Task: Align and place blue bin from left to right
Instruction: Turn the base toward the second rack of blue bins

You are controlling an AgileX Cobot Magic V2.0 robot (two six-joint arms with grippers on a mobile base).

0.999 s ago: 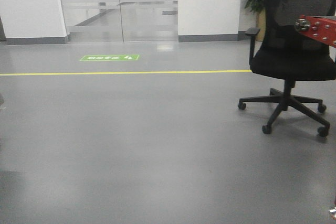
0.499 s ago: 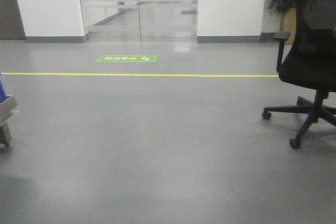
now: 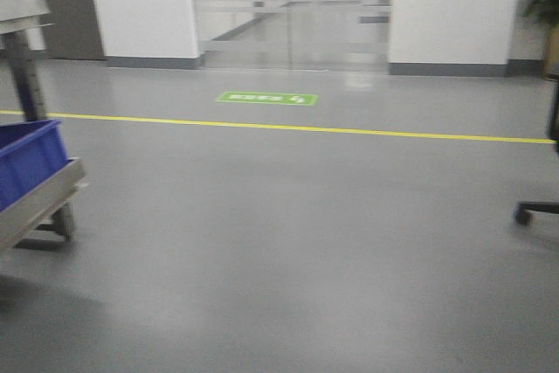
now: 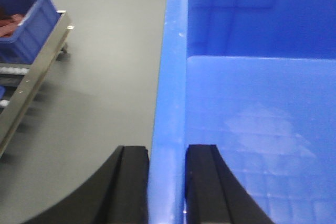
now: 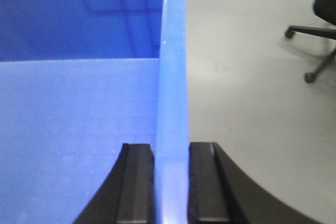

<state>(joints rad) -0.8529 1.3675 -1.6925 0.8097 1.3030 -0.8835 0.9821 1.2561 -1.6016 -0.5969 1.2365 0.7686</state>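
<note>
Grey floor (image 4: 110, 51) below; left gripper (image 4: 168, 182) and right gripper (image 5: 171, 182) each clamp a wall of the blue bin (image 4: 252, 129).

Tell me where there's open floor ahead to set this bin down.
Ahead of the blue bin, bare grey floor runs from the rack at left to the chair base at right, up to the yellow line. Crowded only beside the rack's crate.

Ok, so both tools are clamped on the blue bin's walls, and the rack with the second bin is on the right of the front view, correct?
Not quite: the rack holding the second bin is at the left of the front view, not the right. The left tool and right tool do each clamp a wall of the blue bin, as the wrist views show.
</note>
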